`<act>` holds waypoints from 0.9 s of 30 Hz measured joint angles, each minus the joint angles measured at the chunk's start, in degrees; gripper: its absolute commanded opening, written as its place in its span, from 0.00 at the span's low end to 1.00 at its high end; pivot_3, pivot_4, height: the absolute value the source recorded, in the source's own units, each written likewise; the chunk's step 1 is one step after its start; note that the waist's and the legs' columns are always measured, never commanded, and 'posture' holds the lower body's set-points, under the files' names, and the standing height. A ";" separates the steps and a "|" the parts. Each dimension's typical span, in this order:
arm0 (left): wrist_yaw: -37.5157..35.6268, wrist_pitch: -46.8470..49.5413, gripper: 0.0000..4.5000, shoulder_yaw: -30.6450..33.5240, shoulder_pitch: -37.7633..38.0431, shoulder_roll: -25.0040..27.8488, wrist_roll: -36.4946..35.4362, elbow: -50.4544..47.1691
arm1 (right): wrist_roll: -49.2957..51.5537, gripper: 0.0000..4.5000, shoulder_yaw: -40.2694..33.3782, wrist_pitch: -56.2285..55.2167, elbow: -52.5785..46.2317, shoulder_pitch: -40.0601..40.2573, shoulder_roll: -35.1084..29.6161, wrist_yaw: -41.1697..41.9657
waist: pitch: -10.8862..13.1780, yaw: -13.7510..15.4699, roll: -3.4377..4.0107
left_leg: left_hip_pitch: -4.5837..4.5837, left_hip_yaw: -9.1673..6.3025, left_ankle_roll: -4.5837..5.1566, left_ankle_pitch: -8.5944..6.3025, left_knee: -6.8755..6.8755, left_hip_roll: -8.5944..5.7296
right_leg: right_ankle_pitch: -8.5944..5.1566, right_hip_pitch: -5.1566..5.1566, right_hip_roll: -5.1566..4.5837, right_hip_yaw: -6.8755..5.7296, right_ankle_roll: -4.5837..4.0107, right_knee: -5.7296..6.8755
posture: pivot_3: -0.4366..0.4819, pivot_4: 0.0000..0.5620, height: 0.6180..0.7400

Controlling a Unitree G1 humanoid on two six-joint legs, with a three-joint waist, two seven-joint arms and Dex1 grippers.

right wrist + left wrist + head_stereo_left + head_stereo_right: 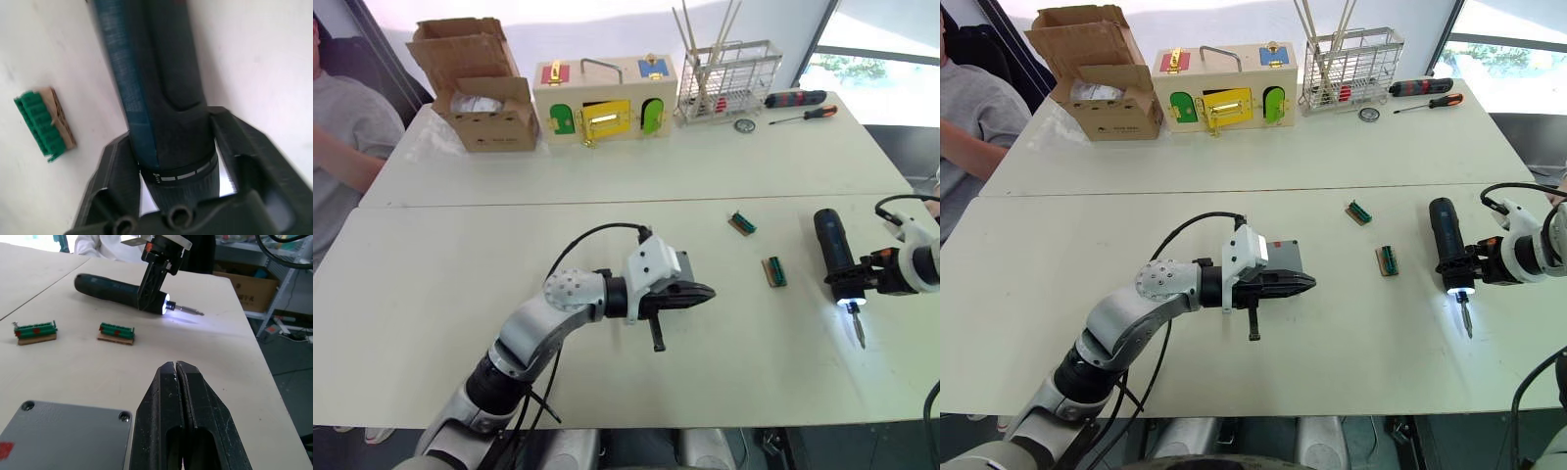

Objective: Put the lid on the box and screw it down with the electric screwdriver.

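The box [1281,257] sits mid-table with the lid [63,435] already on it. In my left wrist view I see the grey top with two screw heads at its corners and a bit of red at the edge. My left gripper [1302,284] is right beside it, at about 5 o'clock from it, fingers pressed together on nothing, tip raised well above the table by the box rather than holding it.

The screwdriver [1451,245] is well off at 3 o'clock from the box, lying on the table with its light on and the bit pointing back toward me. My right gripper [1474,262] is clamped around the barrel near the lit end.

What worries me: the box isn't pinned by anything, so once the bit pushes into a screw, I reckon it could skate or spin. My grip is also way up by the nose, so the long tail might swing and tilt the bit off the screw head. And two little green connector strips [1387,259] lie between the driver and the box, easy to clip on the way over.
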 measured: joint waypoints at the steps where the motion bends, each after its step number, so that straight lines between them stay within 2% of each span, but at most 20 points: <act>1: 0.19 0.00 0.00 0.01 0.03 0.04 0.01 -0.21 | -1.02 0.85 0.27 -0.77 0.88 -0.33 0.05 0.54 | 0.00 0.03 0.00 | 0.00 0.00 -0.02 0.02 0.00 0.00 | 0.04 0.00 0.00 0.00 0.01 0.00 | 0.48 0.27 0.95; 3: 0.53 0.00 0.00 0.05 0.16 0.62 0.18 -0.80 | -2.67 0.99 0.55 -1.64 2.07 -1.14 0.47 1.57 | 0.00 0.13 0.00 | 0.00 -0.03 -0.03 0.03 0.00 -0.01 | 0.05 0.02 0.01 -0.01 0.01 0.00 | 0.48 0.27 0.95; 8: 2.30 -0.02 0.00 1.24 0.14 3.28 2.23 -1.05 | -6.26 0.99 0.20 -5.20 4.77 -2.51 1.64 1.93 | 0.00 0.06 -0.01 | 0.00 -0.04 -0.04 0.04 0.00 -0.02 | 0.05 0.01 0.02 -0.01 0.01 0.01 | 0.48 0.27 0.95; 13: 4.63 0.03 0.00 9.87 0.08 6.90 2.18 -1.22 | -9.95 0.99 -3.67 -16.68 3.24 -4.29 1.46 -0.50 | 0.00 -0.21 0.07 | -0.01 0.00 -0.06 0.05 -0.05 -0.02 | 0.05 -0.12 0.04 0.01 0.02 0.06 | 0.48 0.27 0.95; 16: 5.81 0.83 0.00 15.46 0.03 8.96 1.59 -1.25 | -8.48 0.99 -12.46 -25.90 -5.80 -3.18 1.88 -1.48 | 0.04 -0.37 0.04 | -0.03 -0.03 -0.11 0.08 -0.11 0.01 | 0.05 -0.18 0.11 -0.03 0.02 0.08 | 0.48 0.27 0.95; 19: 5.53 0.95 0.00 17.91 0.57 13.77 2.66 0.41 | -4.83 0.99 -22.13 -37.43 -22.13 5.87 5.89 -1.53 | -0.01 -0.24 -0.15 | -0.01 -0.15 -0.20 0.12 -0.11 0.07 | 0.04 -0.12 0.25 -0.11 0.02 0.11 | 0.48 0.27 0.95; 20: 4.98 0.71 0.00 17.97 1.21 15.95 3.60 2.00 | -3.18 0.99 -23.06 -38.77 -28.79 10.77 7.96 -1.03 | -0.04 -0.19 -0.22 | 0.01 -0.16 -0.20 0.12 -0.09 0.11 | 0.04 -0.11 0.29 -0.11 0.02 0.13 | 0.48 0.27 0.95; 23: 2.75 0.74 0.00 17.82 3.16 17.58 3.98 4.90 | 2.51 0.99 -22.29 -36.59 -43.61 23.39 13.08 1.09 | -0.02 0.37 -0.24 | -0.06 -0.24 -0.20 0.13 -0.01 0.08 | 0.04 -0.13 0.11 -0.10 0.02 0.28 | 0.48 0.27 0.95; 27: 0.07 1.24 0.00 16.92 3.32 17.55 2.73 4.03 | 6.41 0.99 -19.96 -33.30 -54.54 31.50 14.25 2.03 | 0.01 0.45 -0.25 | -0.08 -0.20 -0.10 0.12 0.24 -0.09 | 0.04 -0.07 -0.05 0.00 0.01 0.40 | 0.48 0.27 0.95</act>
